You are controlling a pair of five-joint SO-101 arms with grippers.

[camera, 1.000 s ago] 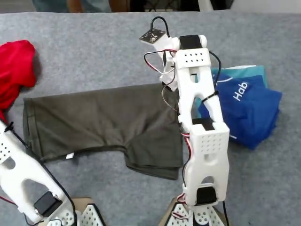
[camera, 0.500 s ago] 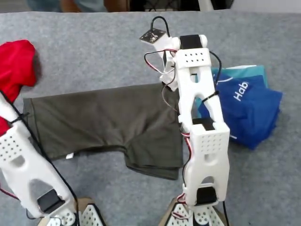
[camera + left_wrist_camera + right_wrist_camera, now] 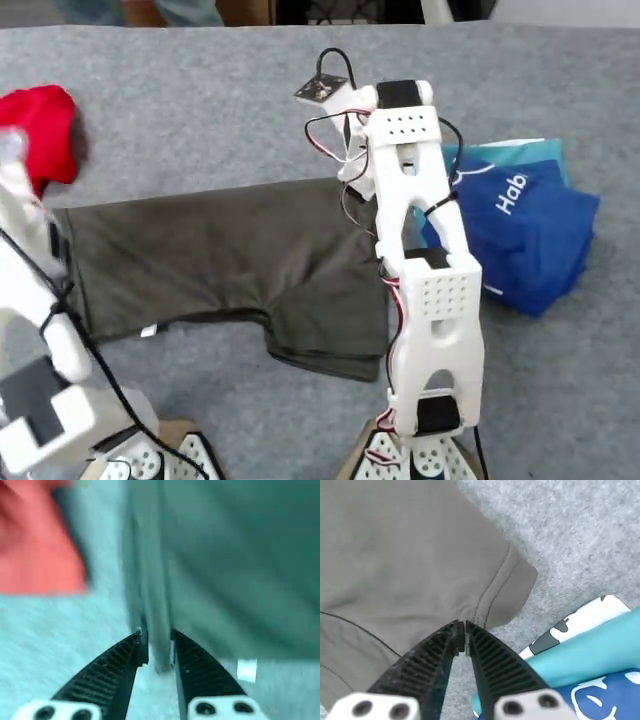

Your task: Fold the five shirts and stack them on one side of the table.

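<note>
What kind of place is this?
Probably a robot test bench: grey cloth-covered table, left arm and right arm mounted at its near edge, olive shirt, red shirt and blue pile laid out.

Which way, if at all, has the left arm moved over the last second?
Yes. In the high view the left arm has swung to the right and back toward its base, and now sits over the olive shirt at its hem.
</note>
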